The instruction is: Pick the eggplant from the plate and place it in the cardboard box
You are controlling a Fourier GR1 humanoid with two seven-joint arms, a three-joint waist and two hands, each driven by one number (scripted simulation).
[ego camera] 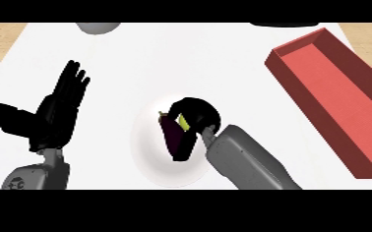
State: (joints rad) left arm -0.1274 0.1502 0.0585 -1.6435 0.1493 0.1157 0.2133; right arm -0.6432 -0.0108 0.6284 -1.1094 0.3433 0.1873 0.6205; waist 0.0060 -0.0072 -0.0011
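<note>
At centre, the right hand (196, 110) hides the right side of the eggplant (176, 140). Its fingers curl round the eggplant, which lies on the white plate (156, 169). The left hand (58, 108) rests open, fingers up, at the left of the worktop (218, 54). The red box (323, 91), well apart at right, is partly cut off.

White counter (218, 54), top view. Resting on it: white plate (149, 152) at centre-near; long red open box (294, 88) at right, set diagonally (well apart from plate); grey round object (98, 27) and dark object (285, 24) cut by far edge.
</note>
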